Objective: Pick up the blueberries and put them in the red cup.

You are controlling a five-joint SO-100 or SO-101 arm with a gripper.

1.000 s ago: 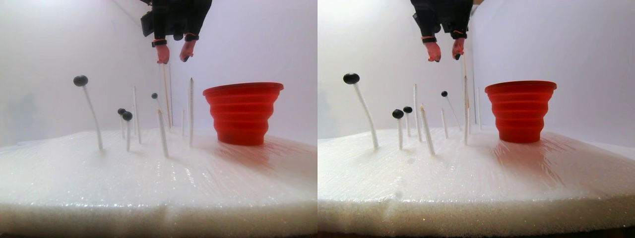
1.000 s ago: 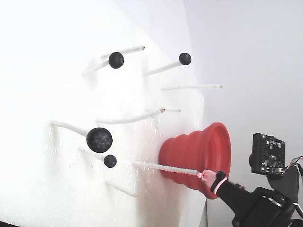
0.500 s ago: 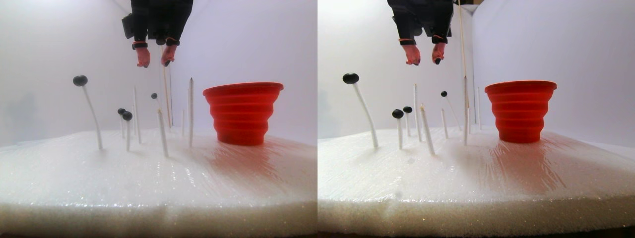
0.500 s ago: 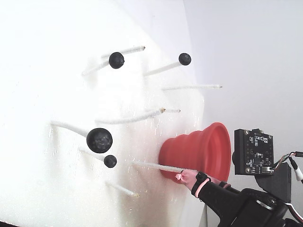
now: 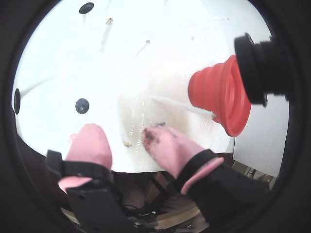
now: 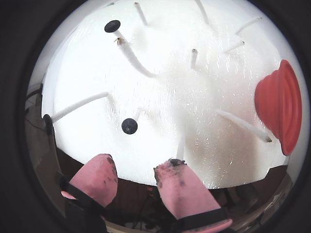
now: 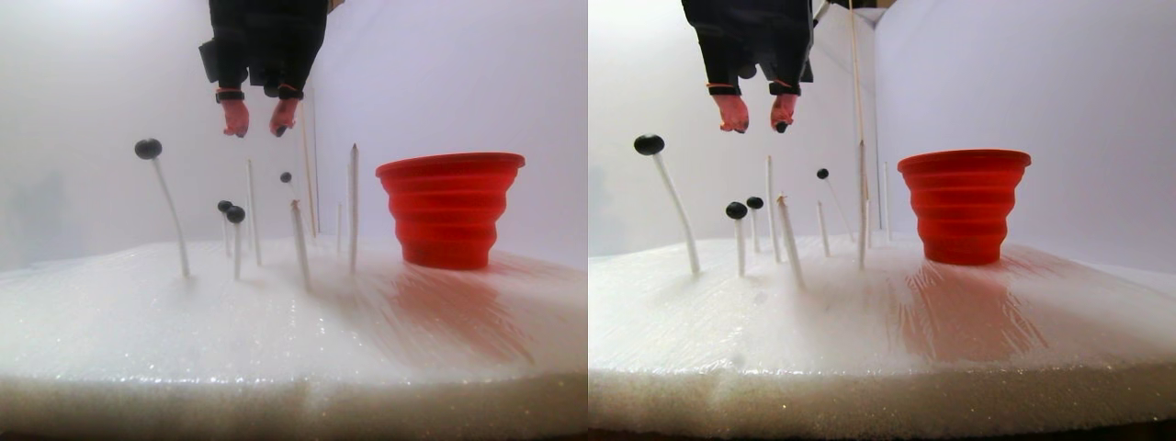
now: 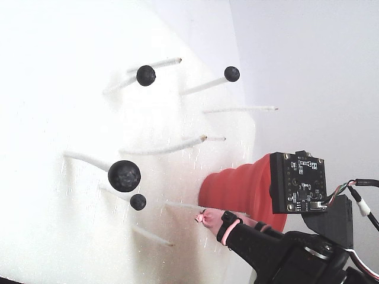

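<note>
The gripper (image 6: 136,182) hangs open and empty above the foam pad (image 7: 276,312). Four blueberries (image 8: 124,175) sit atop white sticks (image 8: 160,148); the red cup (image 7: 450,211) stands near the pad's right edge in the stereo pair view.

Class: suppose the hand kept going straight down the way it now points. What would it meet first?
Probably a small blueberry on its stick, ahead of the open, empty hand in a wrist view. Depth is unclear, so it might slip past onto the white foam. The cup sits well off to the side.
</note>
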